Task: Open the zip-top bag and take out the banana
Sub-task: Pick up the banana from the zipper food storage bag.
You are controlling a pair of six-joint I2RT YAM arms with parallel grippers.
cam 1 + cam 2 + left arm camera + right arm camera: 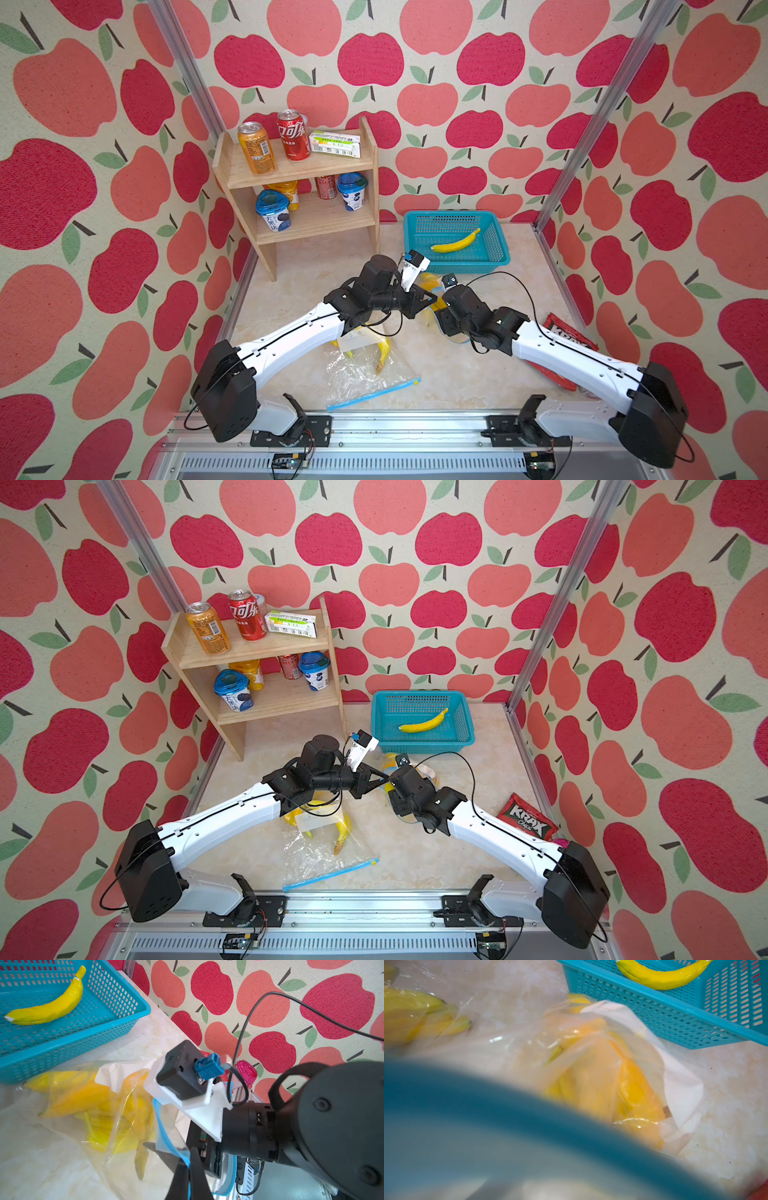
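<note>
A clear zip-top bag (128, 1105) with a blue zip strip (164, 1132) lies just in front of the basket, and yellow bananas (83, 1097) show through its plastic. My left gripper (187, 1165) is shut on the blue zip edge; in a top view it (432, 297) points toward the right arm. My right gripper (444, 322) sits right against the same bag, its fingers hidden under the wrist. In the right wrist view a blurred blue zip strip (488, 1105) covers the jaws, with the bag (602, 1076) beyond it.
A teal basket (457, 266) at the back holds one loose banana (455, 243). Another zip-top bag (361, 374) with bananas lies near the front edge. A wooden shelf (299, 183) with cans and cups stands back left. A red chips packet (528, 816) lies at right.
</note>
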